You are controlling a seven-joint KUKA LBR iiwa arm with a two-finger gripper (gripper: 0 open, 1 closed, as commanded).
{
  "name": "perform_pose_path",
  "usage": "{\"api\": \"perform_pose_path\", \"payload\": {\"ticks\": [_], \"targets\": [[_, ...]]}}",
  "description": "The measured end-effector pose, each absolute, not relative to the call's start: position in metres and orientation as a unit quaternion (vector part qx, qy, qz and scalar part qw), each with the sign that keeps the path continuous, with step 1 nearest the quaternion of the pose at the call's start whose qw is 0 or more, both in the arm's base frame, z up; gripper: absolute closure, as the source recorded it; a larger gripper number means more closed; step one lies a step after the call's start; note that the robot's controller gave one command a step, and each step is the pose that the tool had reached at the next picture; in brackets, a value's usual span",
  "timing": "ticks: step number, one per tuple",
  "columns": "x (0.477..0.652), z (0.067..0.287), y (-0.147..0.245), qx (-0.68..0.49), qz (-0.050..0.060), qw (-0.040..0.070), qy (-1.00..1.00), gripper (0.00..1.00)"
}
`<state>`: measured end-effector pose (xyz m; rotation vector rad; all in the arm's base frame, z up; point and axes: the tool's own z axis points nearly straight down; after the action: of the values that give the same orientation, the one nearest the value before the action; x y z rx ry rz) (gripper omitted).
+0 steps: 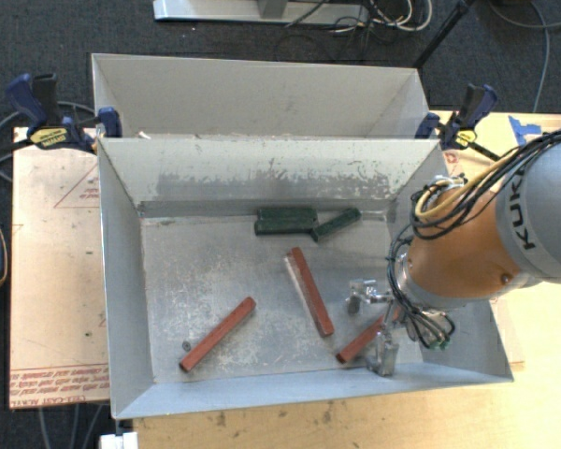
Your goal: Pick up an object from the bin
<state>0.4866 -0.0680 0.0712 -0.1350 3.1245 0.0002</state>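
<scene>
the tool point(383, 349) sits low in the near right corner of the grey metal bin point(262, 168). it hangs below the orange-covered wrist point(458, 255) of the arm, which reaches in from the right. dark cables loop around the wrist. whether the tool is spread or pressed together cannot be told, as the wrist covers much of it.

a short red-brown bar point(357, 346) lies on the bin floor right at the tool. its right end meets the tool body; whether it touches the tool or passes under it cannot be told. the bar lies on a diagonal, left end nearer, right end farther.

just left of it lies a longer red-brown bar point(309, 291) with a pale strip along its left side. it runs from far left to near right, and its near end is close to the short bar.

a third red-brown bar point(217, 333) lies well apart in the near left area of the floor, also on a diagonal.

along the far wall lie two dark green pieces: a blocky one point(285, 221) and, just beside it on the right, a slimmer one point(338, 222).
</scene>
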Motion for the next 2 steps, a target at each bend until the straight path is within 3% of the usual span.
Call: {"api": "perform_pose_path", "payload": {"ticks": [1, 2], "targets": [[0.485, 0.07, -0.067, -0.045, 0.001, 0.001, 0.999, 1.0], [0.485, 0.173, -0.068, -0.038, 0.0, 0.004, 0.999, 1.0]]}}
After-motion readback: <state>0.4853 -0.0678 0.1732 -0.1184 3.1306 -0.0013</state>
